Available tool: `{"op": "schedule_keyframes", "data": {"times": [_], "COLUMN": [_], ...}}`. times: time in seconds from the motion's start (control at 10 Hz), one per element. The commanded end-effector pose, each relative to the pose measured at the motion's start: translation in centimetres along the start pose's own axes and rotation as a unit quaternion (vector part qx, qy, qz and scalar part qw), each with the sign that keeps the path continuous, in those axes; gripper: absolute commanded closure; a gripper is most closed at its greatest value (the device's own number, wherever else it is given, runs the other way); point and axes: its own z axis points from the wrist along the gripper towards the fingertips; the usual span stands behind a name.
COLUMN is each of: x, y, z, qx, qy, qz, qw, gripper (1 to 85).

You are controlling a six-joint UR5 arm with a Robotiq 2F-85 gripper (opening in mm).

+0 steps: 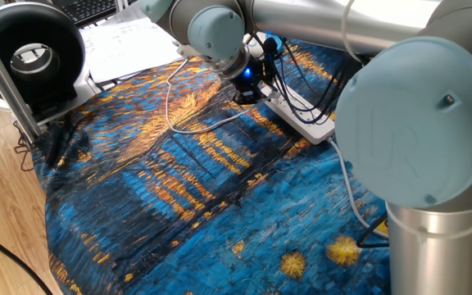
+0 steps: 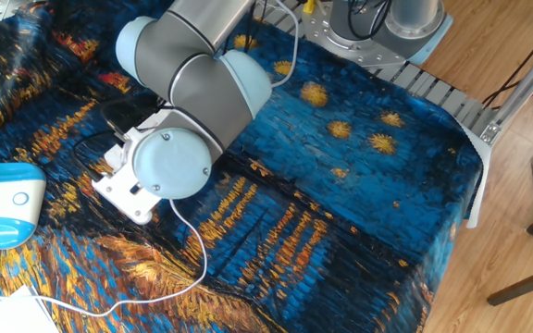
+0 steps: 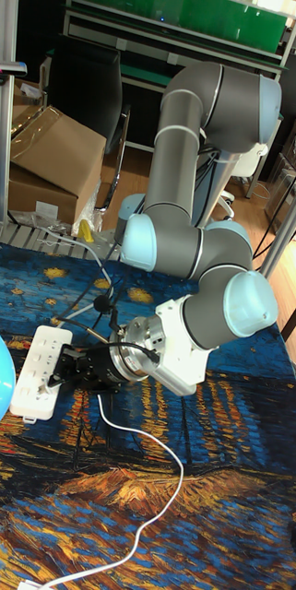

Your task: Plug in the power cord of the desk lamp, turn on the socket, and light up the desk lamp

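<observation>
The arm (image 3: 198,249) is built of silver-grey metal tubes joined by rounded housings with pale blue caps. A small screw is seen on the large cap (image 1: 408,131) nearest the base. A white bracket sits behind the black end effector (image 3: 78,366), around which thin black cables are looped. A blue light is lit beside the wrist.
</observation>
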Motion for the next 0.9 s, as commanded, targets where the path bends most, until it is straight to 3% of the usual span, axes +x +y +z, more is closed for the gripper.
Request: {"op": "schedule_keyframes", "data": {"times": [0.0,0.4,0.8], "x": [0.41,0.71,0.92], "y": [0.13,0.57,0.09], "z": [0.32,0.52,0.20], "qx": [-0.005,-0.013,-0.001], "qy": [0.011,0.018,0.024], "qz": [0.011,0.016,0.009], "qw": [0.9999,0.9996,0.9997], "gripper": [58.3,61.0,61.7]}}
